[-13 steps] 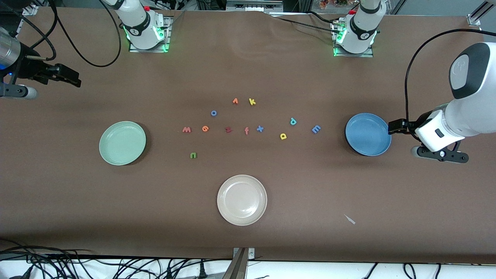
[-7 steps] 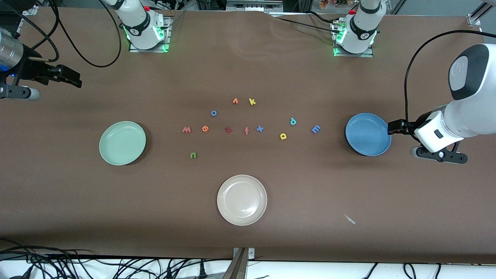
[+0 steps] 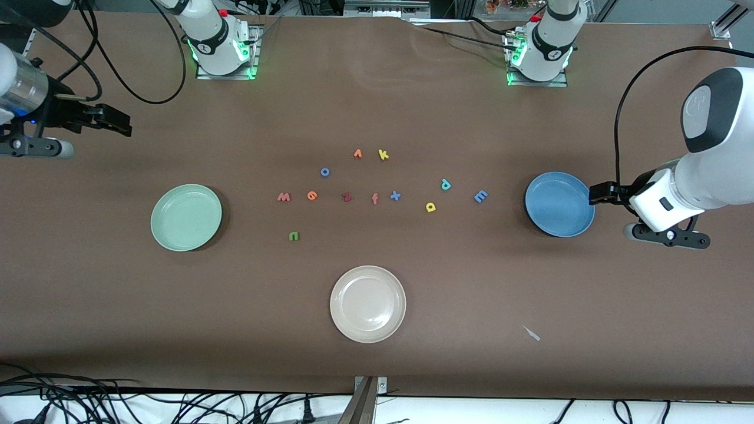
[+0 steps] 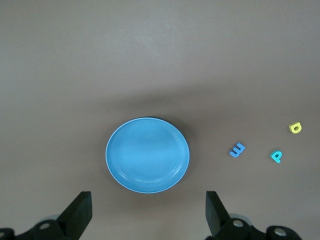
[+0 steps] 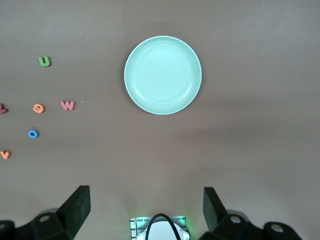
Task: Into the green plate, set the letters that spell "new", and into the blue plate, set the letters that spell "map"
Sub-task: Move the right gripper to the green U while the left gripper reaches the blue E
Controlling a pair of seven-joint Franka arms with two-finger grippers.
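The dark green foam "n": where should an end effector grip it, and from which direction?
The small dark green foam "n" lies flat on the brown table, apart from the other letters, so a straight-down approach looks best. Closing the fingers across its two outer legs seems the likeliest hold: it is too thin and low to grip from the side.

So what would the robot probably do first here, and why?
Probably move the open right gripper in over the table toward the letters for the green plate. Both plates are empty, all letters lie on the table, and the open left gripper is staying nearly still.
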